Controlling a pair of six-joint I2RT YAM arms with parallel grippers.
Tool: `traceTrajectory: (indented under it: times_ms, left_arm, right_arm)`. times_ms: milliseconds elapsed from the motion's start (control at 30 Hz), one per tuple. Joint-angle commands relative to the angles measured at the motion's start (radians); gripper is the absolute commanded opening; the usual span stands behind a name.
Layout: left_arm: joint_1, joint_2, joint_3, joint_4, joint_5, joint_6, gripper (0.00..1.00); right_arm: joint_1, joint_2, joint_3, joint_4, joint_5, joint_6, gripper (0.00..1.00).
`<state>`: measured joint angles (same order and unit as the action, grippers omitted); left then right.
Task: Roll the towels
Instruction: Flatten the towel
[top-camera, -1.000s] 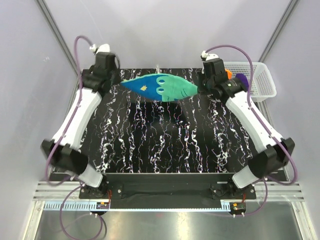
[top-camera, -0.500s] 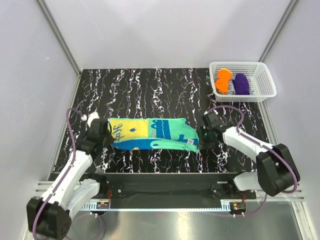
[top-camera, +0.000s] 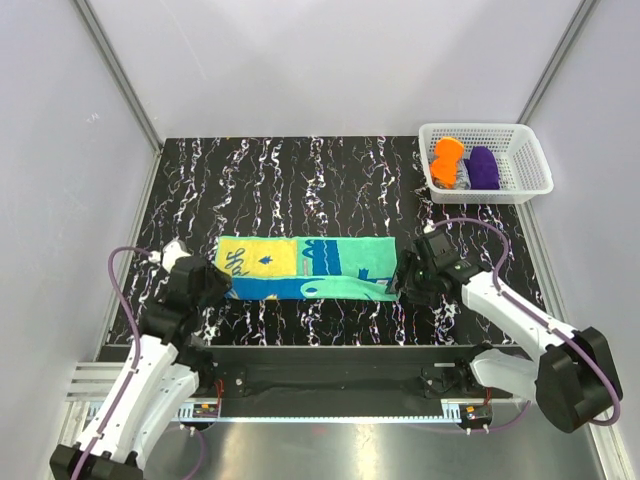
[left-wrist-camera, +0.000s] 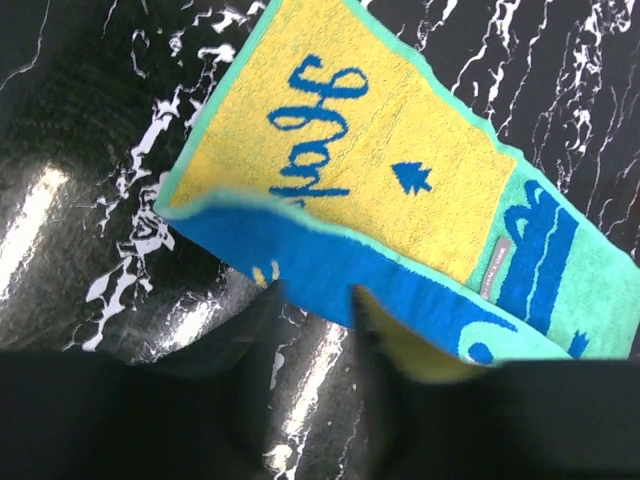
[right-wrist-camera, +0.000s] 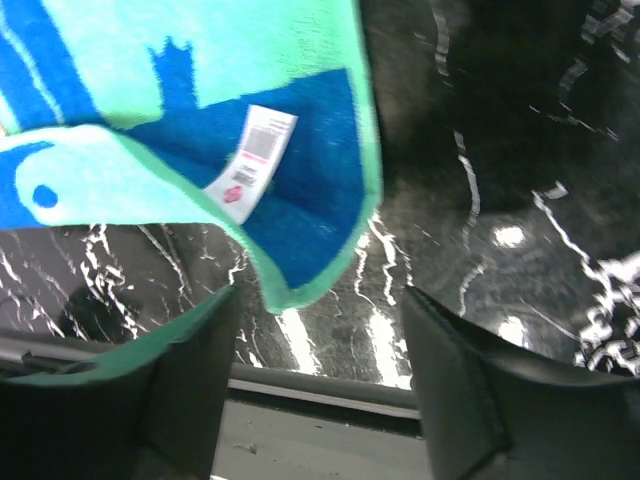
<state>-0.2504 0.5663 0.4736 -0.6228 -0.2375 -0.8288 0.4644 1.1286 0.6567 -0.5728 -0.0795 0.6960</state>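
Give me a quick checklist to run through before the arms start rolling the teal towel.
1. Teal towel laid out as a long strip on the table: ok.
2. Right hand open, not pinching the towel corner: ok.
3. Left hand free of its end of the towel: ok.
4. Near edge lying flat: cannot tell, right corner looks slightly raised.
5. Orange towel out of the way in the basket: ok.

The towel (top-camera: 305, 268) lies lower centre on the table (top-camera: 300, 180); the basket (top-camera: 482, 127), upper right, holds another towel (top-camera: 447, 160).
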Motion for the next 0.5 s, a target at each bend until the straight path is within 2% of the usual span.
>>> traceTrajectory:
  times_ms: [0,100,167,200,333,467]
  left_arm:
    - [-0.004,-0.064,-0.01,-0.017,-0.019,-0.081,0.55]
    - [-0.004,-0.169,-0.02,-0.015,-0.046,-0.087,0.57]
    - [-0.003,-0.194,-0.018,0.0,-0.071,-0.073,0.75]
    - [-0.003,-0.184,-0.018,0.006,-0.072,-0.069,0.77]
    - [-0.001,-0.065,-0.01,0.041,-0.075,-0.038,0.77]
    - [0.017,0.023,0.0,0.1,-0.098,0.003,0.71]
  right_arm:
    - [0.008,-0.047,0.003,-0.067,0.073,0.057,0.74]
    - [0.006,-0.101,0.001,-0.059,0.115,0.089,0.74]
    - [0.008,-0.113,0.011,-0.038,0.118,0.099,0.74]
    - [0.007,-0.109,0.029,-0.029,0.118,0.097,0.74]
    - [0.006,-0.046,0.096,-0.019,0.155,0.074,0.75]
    - [0.007,0.055,0.141,0.013,0.152,0.051,0.73]
